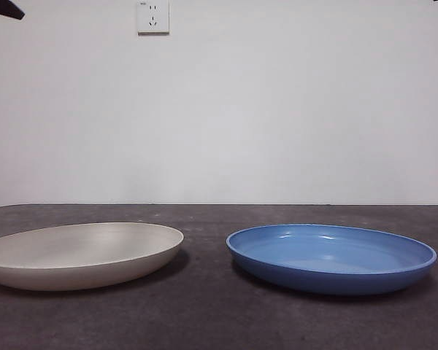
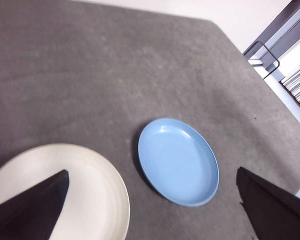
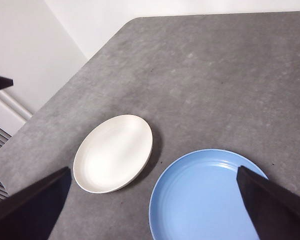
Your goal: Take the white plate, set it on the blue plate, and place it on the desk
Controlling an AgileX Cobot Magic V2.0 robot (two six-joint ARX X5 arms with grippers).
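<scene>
On the tabletop (image 1: 219,321) the white plate (image 1: 80,254) sits left, the blue plate (image 1: 331,257) right, apart, with the left tool (image 2: 152,210) and right tool (image 3: 152,210) both spread wide, holding nothing.

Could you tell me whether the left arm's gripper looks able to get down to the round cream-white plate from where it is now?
Probably yes: the left gripper hangs open above the round cream-white plate, nothing lies between, and the glossy blue plate sits apart.

Plain white wall (image 1: 277,109); socket (image 1: 152,16) up top; maybe shelving (image 2: 297,80) beside.
</scene>
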